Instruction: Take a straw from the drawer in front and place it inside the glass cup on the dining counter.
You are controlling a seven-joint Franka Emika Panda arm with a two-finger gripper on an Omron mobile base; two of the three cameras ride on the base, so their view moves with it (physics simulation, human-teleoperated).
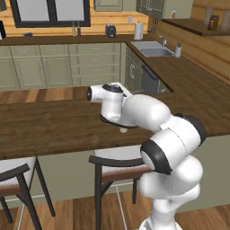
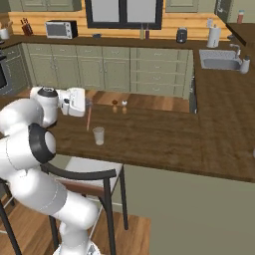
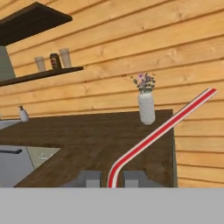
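No writing or label can be read anywhere. In the right base view the gripper (image 2: 87, 104) reaches out from the left over the dark wood-grain tabletop (image 2: 164, 137), fingers clamped on the straw (image 2: 89, 118), which hangs as a thin reddish stick just left of and above the glass cup (image 2: 98, 135). The cup, a clear pale tumbler, stands upright on the tabletop, apart from the straw. Behind the cup sit two tiny shakers (image 2: 119, 106). In the hand view the straw (image 3: 159, 131) is red-and-white striped and bent, rising between the fingers (image 3: 89, 178) toward a white flower vase (image 3: 146, 107).
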